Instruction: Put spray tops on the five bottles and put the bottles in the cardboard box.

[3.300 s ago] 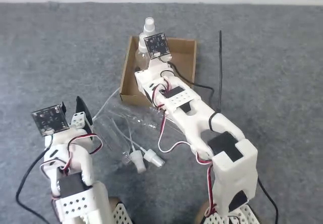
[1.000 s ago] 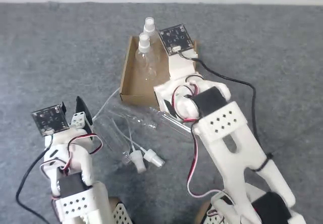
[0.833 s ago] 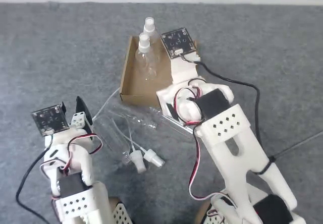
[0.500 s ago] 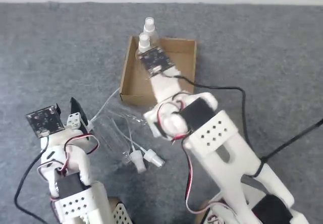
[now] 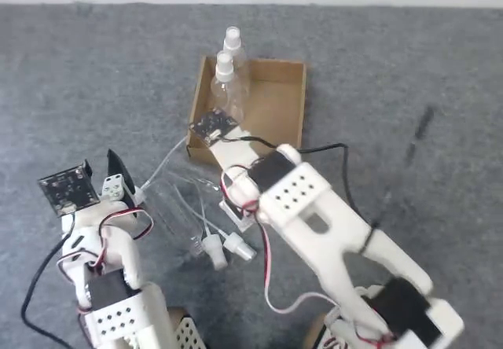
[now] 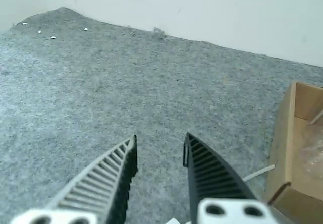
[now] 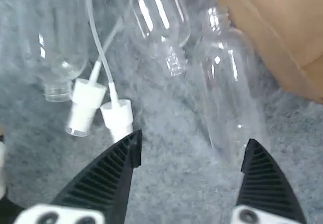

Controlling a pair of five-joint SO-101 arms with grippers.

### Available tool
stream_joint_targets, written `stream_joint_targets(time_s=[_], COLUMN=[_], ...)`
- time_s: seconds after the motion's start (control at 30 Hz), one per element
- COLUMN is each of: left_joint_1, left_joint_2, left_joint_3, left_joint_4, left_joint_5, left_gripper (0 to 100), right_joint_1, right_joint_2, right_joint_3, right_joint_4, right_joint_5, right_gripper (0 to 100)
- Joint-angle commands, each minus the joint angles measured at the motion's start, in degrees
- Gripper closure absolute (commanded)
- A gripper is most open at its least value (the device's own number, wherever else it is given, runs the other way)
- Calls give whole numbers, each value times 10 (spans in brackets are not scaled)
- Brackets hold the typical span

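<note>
Right tool (image 7: 192, 139) hangs wide open over uncapped clear plastic bottles (image 7: 227, 98) lying beside two white spray tops (image 7: 116, 115) on the grey carpet (image 5: 94, 74); left tool (image 6: 160, 138) gapes too. Farther off I see two capped bottles (image 5: 225, 90) standing in the brown cardboard box (image 5: 283, 74).

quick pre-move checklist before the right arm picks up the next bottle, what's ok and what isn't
1. Right tool open and empty: ok, jaws wide apart.
2. Left tool open and empty: ok.
3. Uncapped bottle ahead of the right tool: ok, lying on the carpet beside the cardboard box.
4. Spray tops at hand: ok for two, lying near the bottle; a third, cannot tell.
5. Room in the box: ok, two capped bottles stand in one corner.
</note>
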Motion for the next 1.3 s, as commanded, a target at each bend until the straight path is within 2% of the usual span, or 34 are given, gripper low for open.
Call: stream_joint_targets(time_s=[0.0, 0.47, 0.67, 0.8, 1.2, 1.27], left_joint_1=[-2, -2, -2, -2, -2, -2], left_joint_2=[-7, -7, -7, -7, -7, -7], left_joint_3=[-11, -11, -11, -11, -11, -11], left_joint_4=[-18, -18, -18, -18, -18, -18], left_joint_5=[6, 6, 6, 6, 6, 6], left_gripper=[856, 856, 856, 856, 856, 856], right_joint_1=[24, 82, 91, 91, 87, 87], right_joint_2=[33, 211, 228, 224, 223, 223], right_joint_3=[-67, -166, -165, -164, -165, -165], right_joint_4=[-10, -10, -10, 2, 116, 128], right_joint_5=[34, 83, 84, 84, 84, 84], right_gripper=[723, 725, 852, 888, 887, 858])
